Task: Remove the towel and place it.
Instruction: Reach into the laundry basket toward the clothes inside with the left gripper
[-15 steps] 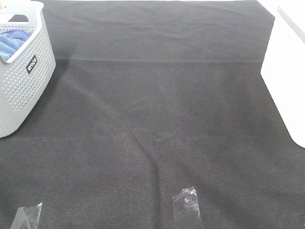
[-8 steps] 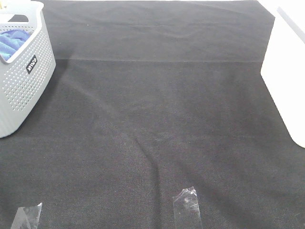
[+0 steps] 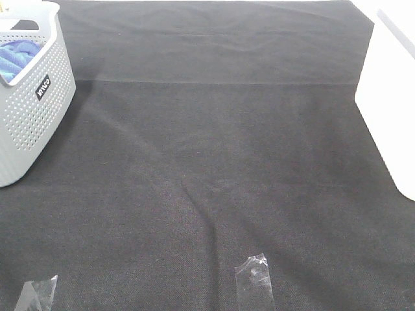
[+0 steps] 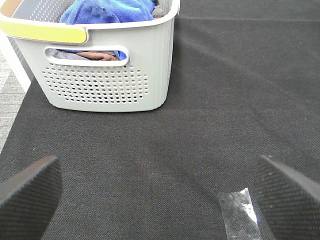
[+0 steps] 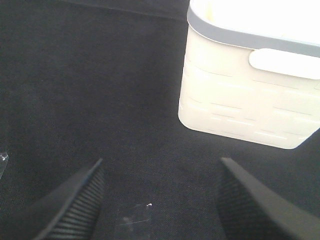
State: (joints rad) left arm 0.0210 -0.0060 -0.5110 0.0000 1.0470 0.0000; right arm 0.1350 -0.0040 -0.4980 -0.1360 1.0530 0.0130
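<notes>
Creased black table cloth [image 3: 214, 162], with perhaps pale grey floor [image 4: 7, 110] beyond its edge.

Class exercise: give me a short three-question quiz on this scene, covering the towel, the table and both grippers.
1. True or false: the towel lies inside the grey basket.
2. On the black cloth lie: A pieces of clear tape; B spoons; C cups.
3. Fill in: the left gripper and the right gripper both stand ____, holding nothing.
Key: 1 true; 2 A; 3 open.
</notes>
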